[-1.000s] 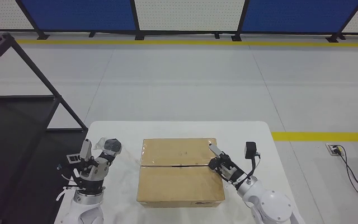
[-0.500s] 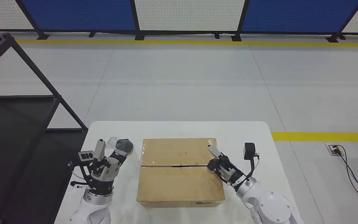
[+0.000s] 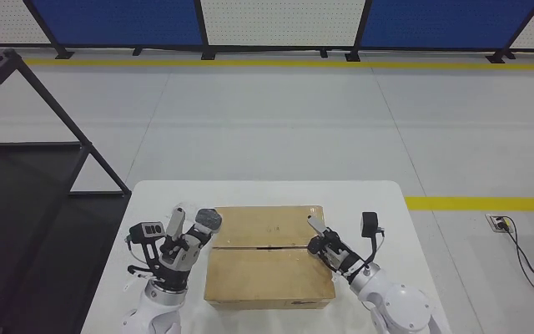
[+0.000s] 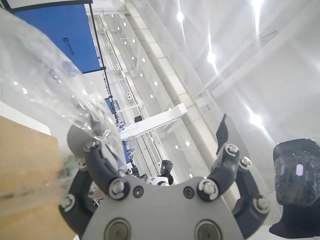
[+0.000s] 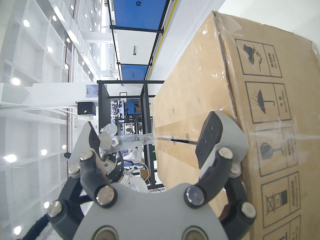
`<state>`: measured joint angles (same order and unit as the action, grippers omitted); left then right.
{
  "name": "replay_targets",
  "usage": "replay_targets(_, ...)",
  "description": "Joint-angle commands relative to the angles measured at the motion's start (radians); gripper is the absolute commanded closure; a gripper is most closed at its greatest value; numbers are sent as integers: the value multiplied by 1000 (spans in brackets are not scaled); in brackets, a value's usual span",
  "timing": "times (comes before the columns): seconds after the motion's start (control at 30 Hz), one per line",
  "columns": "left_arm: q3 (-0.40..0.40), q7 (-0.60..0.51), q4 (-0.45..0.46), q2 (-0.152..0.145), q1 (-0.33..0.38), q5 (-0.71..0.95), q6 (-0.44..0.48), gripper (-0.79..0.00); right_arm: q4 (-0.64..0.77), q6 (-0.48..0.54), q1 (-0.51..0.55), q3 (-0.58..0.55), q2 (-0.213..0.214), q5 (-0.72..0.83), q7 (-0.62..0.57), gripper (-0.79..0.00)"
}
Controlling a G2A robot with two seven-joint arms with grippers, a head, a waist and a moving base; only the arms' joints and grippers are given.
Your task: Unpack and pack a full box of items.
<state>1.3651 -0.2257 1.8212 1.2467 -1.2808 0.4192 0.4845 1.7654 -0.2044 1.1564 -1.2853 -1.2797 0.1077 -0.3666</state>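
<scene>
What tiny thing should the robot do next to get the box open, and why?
Probably draw the left gripper away from the box, peeling the clear tape. A strip runs from the seam to its open jaws, and the box is shut.

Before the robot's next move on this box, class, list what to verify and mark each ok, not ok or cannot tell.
1. Cardboard box flat on table: ok.
2. Top flaps open: not ok, both shut.
3. Clear tape off the seam: cannot tell; a strip stretches from seam toward left gripper.
4. Left gripper clamped on tape: not ok, fingers apart, tape draped over one.
5. Right gripper open beside box: ok.
</scene>
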Motion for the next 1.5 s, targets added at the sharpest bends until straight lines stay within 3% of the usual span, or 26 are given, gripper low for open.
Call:
replay_targets(0.0,-7,-4,0,2,2,-4,-3,-785,2,-4,0,0,0,-1,1,-785)
replay_targets(0.53,-77,-25,-16,17,30,-52,-35,-785,29,-35,2,2,1,-18,5,-785)
replay_targets(1.47,-112,-128,-46,28,84,-88,-141,-785,8,-53,-21,24,-7,-9,31,-785)
